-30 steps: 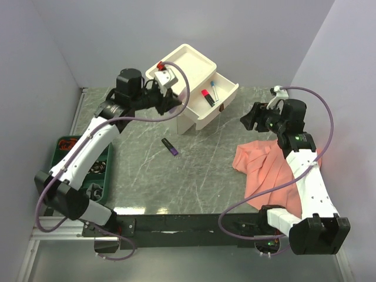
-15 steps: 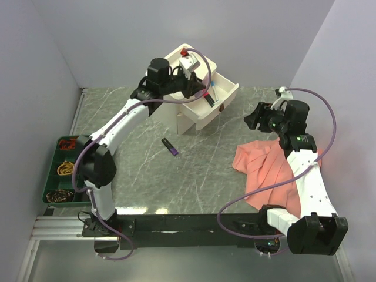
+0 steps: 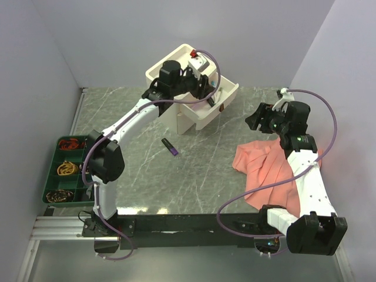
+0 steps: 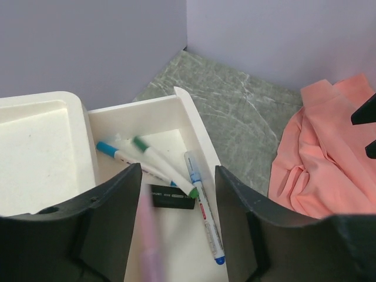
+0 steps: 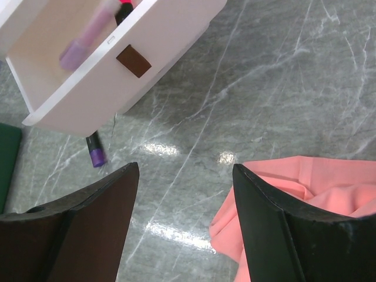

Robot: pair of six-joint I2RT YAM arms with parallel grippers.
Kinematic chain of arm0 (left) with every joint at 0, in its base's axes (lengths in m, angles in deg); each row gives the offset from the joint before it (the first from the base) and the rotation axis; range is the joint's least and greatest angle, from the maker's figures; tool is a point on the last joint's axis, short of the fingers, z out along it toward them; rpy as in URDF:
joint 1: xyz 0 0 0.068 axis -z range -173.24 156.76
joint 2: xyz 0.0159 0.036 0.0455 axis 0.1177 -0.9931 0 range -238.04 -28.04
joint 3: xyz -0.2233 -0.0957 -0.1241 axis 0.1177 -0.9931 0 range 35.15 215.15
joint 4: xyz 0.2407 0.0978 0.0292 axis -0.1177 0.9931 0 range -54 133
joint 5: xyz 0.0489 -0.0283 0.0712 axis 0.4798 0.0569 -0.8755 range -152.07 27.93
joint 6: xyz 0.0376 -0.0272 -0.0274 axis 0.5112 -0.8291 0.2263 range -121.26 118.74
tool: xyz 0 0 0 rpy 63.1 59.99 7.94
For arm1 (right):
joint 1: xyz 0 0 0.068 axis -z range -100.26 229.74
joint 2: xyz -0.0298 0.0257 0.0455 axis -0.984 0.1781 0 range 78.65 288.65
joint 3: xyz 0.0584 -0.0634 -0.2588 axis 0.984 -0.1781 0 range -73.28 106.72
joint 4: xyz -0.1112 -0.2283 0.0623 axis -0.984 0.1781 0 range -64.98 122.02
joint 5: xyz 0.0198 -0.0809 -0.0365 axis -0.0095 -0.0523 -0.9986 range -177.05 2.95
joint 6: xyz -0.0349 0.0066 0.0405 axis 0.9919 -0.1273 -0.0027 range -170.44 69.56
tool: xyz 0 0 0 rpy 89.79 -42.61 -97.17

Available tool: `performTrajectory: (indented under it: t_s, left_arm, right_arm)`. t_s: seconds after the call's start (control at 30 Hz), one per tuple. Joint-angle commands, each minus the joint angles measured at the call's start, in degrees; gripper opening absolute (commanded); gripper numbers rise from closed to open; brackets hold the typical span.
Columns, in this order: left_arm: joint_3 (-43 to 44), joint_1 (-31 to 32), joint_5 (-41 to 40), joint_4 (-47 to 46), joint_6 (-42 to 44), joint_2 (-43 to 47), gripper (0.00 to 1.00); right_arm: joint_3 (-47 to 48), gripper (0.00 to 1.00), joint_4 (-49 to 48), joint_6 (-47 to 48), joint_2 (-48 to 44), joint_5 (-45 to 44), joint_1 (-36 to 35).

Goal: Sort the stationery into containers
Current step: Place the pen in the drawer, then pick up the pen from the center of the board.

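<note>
My left gripper [image 3: 205, 97] hangs over the pulled-out top drawer [image 3: 226, 93] of the cream-white drawer box [image 3: 189, 120]; its jaws [image 4: 177, 171] stand wide open. A blurred lilac highlighter [image 4: 147, 235] shows between them by the left finger, and over the drawer in the right wrist view [image 5: 88, 36]. In the drawer [image 4: 194, 126] lie blue-capped white pens [image 4: 202, 205], a green-capped highlighter [image 4: 164, 167] and a dark marker [image 4: 171, 197]. A purple highlighter [image 3: 170, 147] lies on the table, also in the right wrist view [image 5: 96, 154]. My right gripper [image 3: 254, 121] is open and empty [image 5: 185, 167] above the table.
A salmon-pink cloth [image 3: 261, 164] lies at the right, below my right arm. A green compartment tray [image 3: 64, 154] with small items sits at the left edge. The box's recessed tray top [image 4: 35, 129] is beside the drawer. Walls close in the back and sides.
My left arm has swung right, from beside the box to above the open drawer. The lilac highlighter now shows blurred, in motion over the drawer. The right gripper shifted slightly.
</note>
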Motion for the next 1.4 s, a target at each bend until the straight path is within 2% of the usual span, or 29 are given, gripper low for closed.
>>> performTrajectory:
  t_s: [0.0,0.07,0.17,0.27,0.3,0.33,0.4,0.43,0.53,0.6,0.63,0.7,0.73,0.77,0.83,0.9,0.93,0.97,1.03,1.13,1.23,1.37]
  left_arm:
    - [3.5,0.7,-2.3,-2.1,0.1,1.5,0.62]
    - [4.1,0.7,-3.0,-0.9,0.5,3.0,0.67]
    - [2.7,0.7,-4.7,5.7,4.2,9.0,0.73]
    - [-7.3,0.5,-5.9,9.1,11.7,19.4,0.80]
    - [-15.0,0.5,-6.3,9.6,14.1,25.6,0.86]
    - [-19.1,0.5,-6.8,9.5,18.3,28.6,0.90]
    - [-28.9,0.3,-8.9,9.8,21.3,35.6,0.97]
    - [-31.0,0.3,-8.8,11.3,23.1,37.1,0.97]
    - [-36.5,-1.1,-4.8,16.2,25.2,41.0,0.95]
    - [-40.9,-4.7,3.1,18.7,29.0,42.8,0.94]
    - [-42.5,-5.9,9.9,21.0,36.2,43.3,0.93]
    - [-44.6,-8.1,13.1,24.0,44.0,42.5,0.94]
    - [-44.0,-9.0,15.0,27.0,55.8,41.5,0.94]
    - [-41.5,-10.9,17.9,35.3,61.5,39.9,0.94]
    - [-37.7,-12.3,18.6,43.1,74.4,34.0,0.92]
    - [-31.8,-14.2,19.9,51.8,81.3,27.7,0.91]
    - [-30.1,-14.7,20.0,54.5,89.2,25.6,0.90]
    - [-27.4,-14.9,19.6,58.6,92.3,23.7,0.90]
    - [-25.5,-15.0,17.9,61.5,100.9,18.9,0.90]
    - [-25.8,-14.9,14.5,61.7,109.8,15.4,0.89]
    - [-27.7,-14.5,11.4,59.6,114.5,13.0,0.88]
    - [-24.4,-13.0,9.4,60.8,115.5,7.7,0.83]
  right_arm:
    - [-0.2,0.73,-1.7,-0.4,-0.8,1.1,0.5]
    - [-0.2,0.73,-1.7,-0.5,-0.6,1.4,0.5]
    - [0.1,0.73,-1.2,0.3,-0.8,1.5,0.5]
    - [-0.2,0.73,-0.9,1.3,-1.2,1.9,0.5]
    - [-0.3,0.73,-0.8,1.5,-1.2,2.1,0.5]
    - [-0.7,0.73,-0.9,1.6,-1.3,2.2,0.5]
    - [-1.1,0.73,-0.9,1.7,-1.4,2.8,0.5]
    - [-1.6,0.73,-1.1,1.7,-1.4,2.9,0.5]
    - [-2.1,0.73,-1.3,1.5,-1.3,3.3,0.5]
    - [-2.3,0.73,-1.2,1.5,-1.3,3.4,0.5]
    - [-2.4,0.73,-1.3,1.5,-1.2,3.4,0.5]
    - [-2.4,0.73,-1.1,1.6,-1.1,3.4,0.5]
    - [-2.5,0.73,-1.0,1.6,-1.2,3.6,0.5]
    - [-2.4,0.73,-0.8,1.8,-1.2,3.7,0.5]
    - [-2.6,0.73,-0.4,1.9,-1.5,4.5,0.5]
    - [-2.8,0.73,-0.5,2.5,-2.1,5.1,0.6]
    - [-3.1,0.73,-0.4,2.5,-2.3,5.1,0.5]
    - [-3.2,0.73,-0.5,2.3,-2.7,5.0,0.6]
    - [-3.9,0.73,-0.2,2.5,-3.2,5.0,0.8]
    - [-4.4,0.73,0.6,2.8,-4.2,4.6,1.3]
    - [-5.0,0.73,1.0,2.8,-4.9,4.3,2.3]
    - [-5.3,0.74,1.8,2.8,-5.4,4.5,3.5]
